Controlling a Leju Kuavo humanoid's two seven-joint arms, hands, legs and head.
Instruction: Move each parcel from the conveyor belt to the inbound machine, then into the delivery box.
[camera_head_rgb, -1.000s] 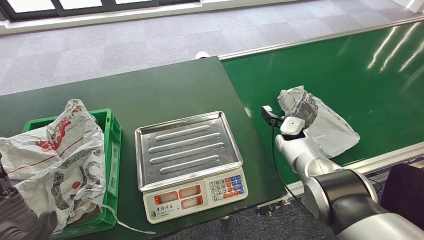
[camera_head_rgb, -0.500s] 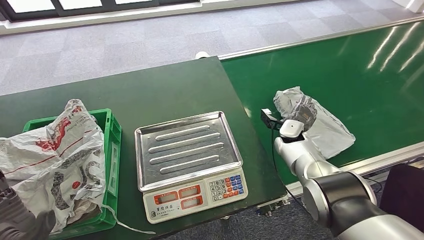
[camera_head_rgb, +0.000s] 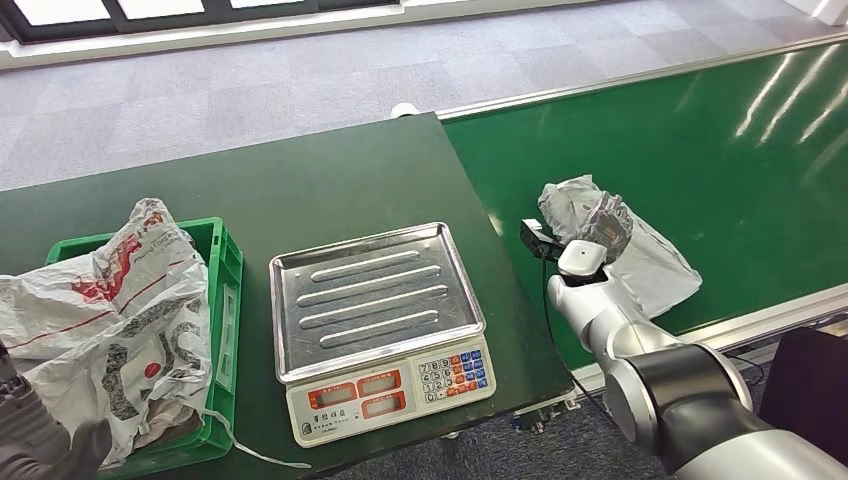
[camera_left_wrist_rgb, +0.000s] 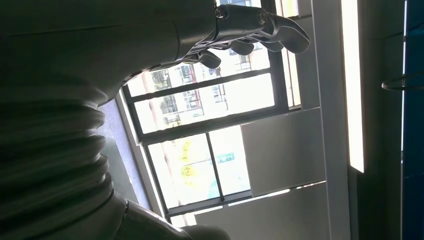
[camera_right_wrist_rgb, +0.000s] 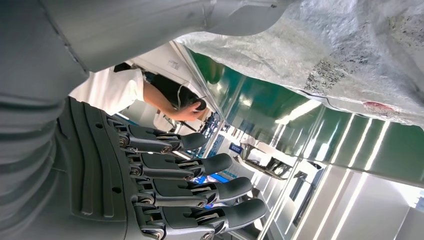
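Left hand (camera_left_wrist_rgb: 250, 35): raised toward the windows, fingers loosely curled and apart, holding nothing.
Crate (camera_head_rgb: 228, 290): green, at the table's left end, stuffed with a crumpled white bag (camera_head_rgb: 110, 320).
Scale (camera_head_rgb: 380, 315): mid-table, steel tray bare.
Parcel (camera_head_rgb: 650, 260): grey, on the belt (camera_head_rgb: 720, 130) near the table.
Right hand (camera_head_rgb: 605, 225): on the parcel's far half, fingers extended and slightly apart, thumb against the wrapping; whether it grips, I cannot tell.
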